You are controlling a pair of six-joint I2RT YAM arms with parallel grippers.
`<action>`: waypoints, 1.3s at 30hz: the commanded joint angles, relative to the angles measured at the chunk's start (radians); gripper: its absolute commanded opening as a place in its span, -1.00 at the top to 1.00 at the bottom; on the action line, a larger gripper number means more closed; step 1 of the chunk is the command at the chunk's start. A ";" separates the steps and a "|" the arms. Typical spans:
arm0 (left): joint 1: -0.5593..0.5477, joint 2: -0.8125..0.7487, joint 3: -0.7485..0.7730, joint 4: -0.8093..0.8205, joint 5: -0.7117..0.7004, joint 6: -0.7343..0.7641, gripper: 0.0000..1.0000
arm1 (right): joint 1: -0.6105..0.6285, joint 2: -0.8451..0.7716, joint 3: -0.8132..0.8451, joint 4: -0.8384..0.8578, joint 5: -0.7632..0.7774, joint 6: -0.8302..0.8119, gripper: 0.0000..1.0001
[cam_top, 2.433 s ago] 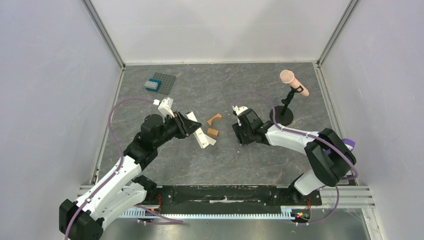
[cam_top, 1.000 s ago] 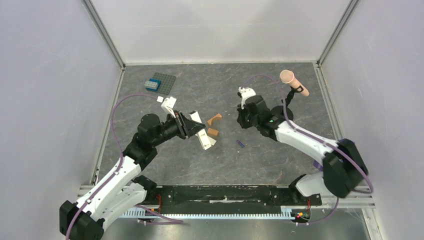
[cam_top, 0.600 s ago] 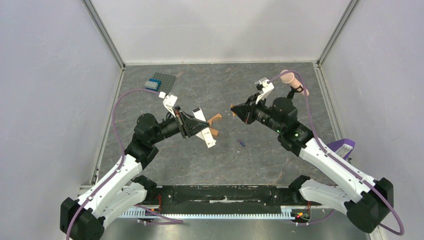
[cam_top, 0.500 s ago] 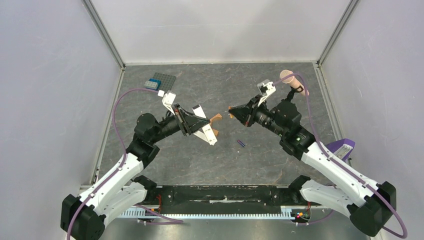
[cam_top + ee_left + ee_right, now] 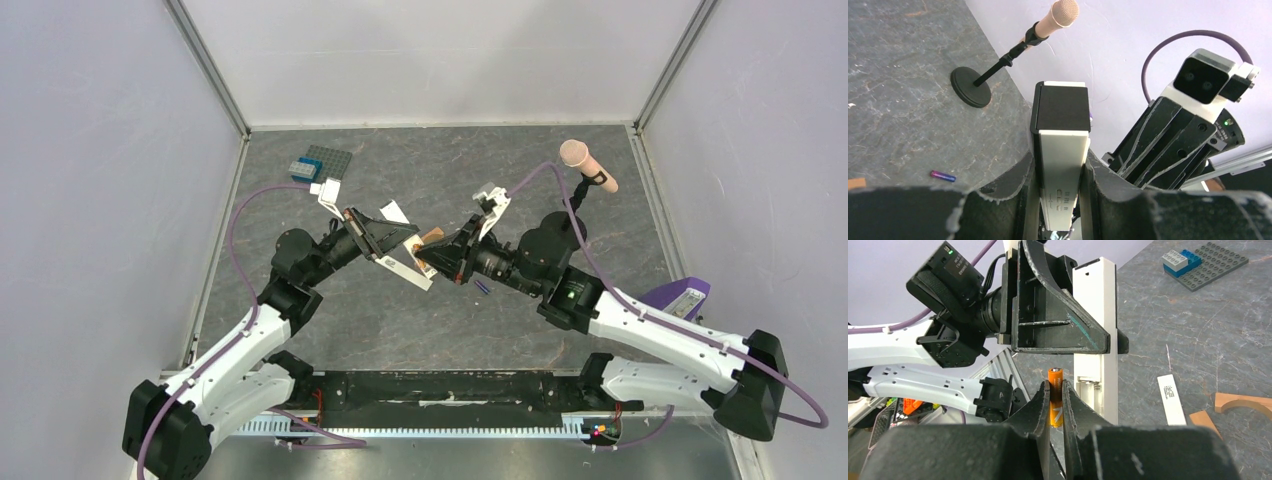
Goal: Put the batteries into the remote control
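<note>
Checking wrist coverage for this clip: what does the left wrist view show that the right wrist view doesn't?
Only left wrist: the dark blue battery lying on the table, and the microphone. Only right wrist: the orange battery pinched in the right pincer, and the grey studded plate. Both: the remote control clamped in the left pincer.

white arm shells [image 5: 655, 335], black joints [image 5: 297, 250], purple looping cables [image 5: 233, 232], scuffed black right claw [image 5: 1056, 390]
</note>
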 commanded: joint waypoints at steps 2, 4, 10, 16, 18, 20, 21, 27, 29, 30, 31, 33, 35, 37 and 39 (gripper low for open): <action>0.003 -0.003 0.033 0.034 -0.011 -0.111 0.96 | 0.040 0.034 0.063 0.012 0.088 -0.069 0.91; 0.003 -0.004 0.034 0.028 -0.009 -0.123 0.96 | 0.060 0.042 0.069 0.005 0.107 -0.093 0.91; 0.002 -0.006 0.076 -0.046 0.019 -0.138 0.96 | 0.079 0.040 0.079 -0.024 0.167 -0.170 0.91; 0.004 -0.023 0.109 -0.140 0.022 -0.080 0.96 | 0.080 0.030 0.085 -0.013 0.156 -0.188 0.91; 0.003 -0.025 0.107 -0.147 0.018 -0.069 0.96 | 0.080 0.027 0.084 -0.002 0.152 -0.184 0.90; 0.003 -0.024 0.105 -0.149 0.018 -0.067 0.96 | 0.081 0.024 0.086 0.006 0.145 -0.183 0.90; 0.003 -0.022 0.106 -0.149 0.019 -0.064 0.96 | 0.081 0.020 0.085 0.008 0.147 -0.180 0.91; 0.002 -0.022 0.112 -0.150 0.023 -0.058 0.96 | 0.081 0.018 0.072 0.011 0.155 -0.185 0.90; 0.003 -0.023 0.114 -0.148 0.023 -0.065 0.96 | 0.081 0.030 0.071 0.004 0.152 -0.195 0.91; 0.003 -0.022 0.114 -0.144 0.023 -0.076 0.96 | 0.080 0.036 0.068 0.001 0.149 -0.198 0.90; 0.002 -0.022 0.116 -0.143 0.023 -0.088 0.96 | 0.080 0.042 0.068 -0.003 0.141 -0.201 0.91; 0.003 -0.023 0.127 -0.142 0.023 -0.107 0.96 | 0.081 0.054 0.068 -0.008 0.126 -0.207 0.90; 0.003 -0.024 0.139 -0.151 0.017 -0.117 0.96 | 0.081 0.059 0.065 -0.012 0.124 -0.212 0.90; 0.003 -0.026 0.148 -0.159 0.017 -0.120 0.96 | 0.080 0.060 0.060 -0.016 0.127 -0.216 0.90; 0.004 -0.028 0.152 -0.165 0.015 -0.124 0.96 | 0.080 0.058 0.057 -0.022 0.134 -0.221 0.90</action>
